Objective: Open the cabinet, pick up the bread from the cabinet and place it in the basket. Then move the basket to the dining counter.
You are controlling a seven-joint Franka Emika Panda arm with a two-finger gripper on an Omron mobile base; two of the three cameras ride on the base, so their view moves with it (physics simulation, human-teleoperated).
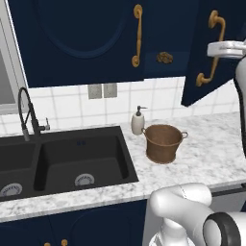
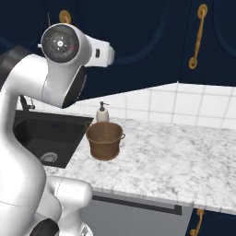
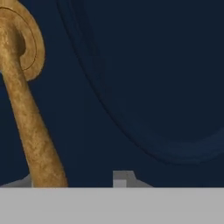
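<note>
Sink: black double bowl set in the marble counter, with a black tap behind its left bowl.
Left door: shut, navy, with an oval panel and a curly brass handle near its right edge.
Bread: small lumpy golden-brown roll lying inside the cabinet, seen through the gap between the two doors.
Soap dispenser: white, against the tiled wall, just left of and behind the basket.
Basket: brown and bucket-shaped, upright on the counter right of the sink, nothing in it; also seen at.
Right door: swung partly open towards the camera, its brass handle on the front face.
Gripper: close against the door panel, its brass handle rising beside the left fingertip; only the tips show, with a gap between them, and I cannot tell whether it grips the handle.
</note>
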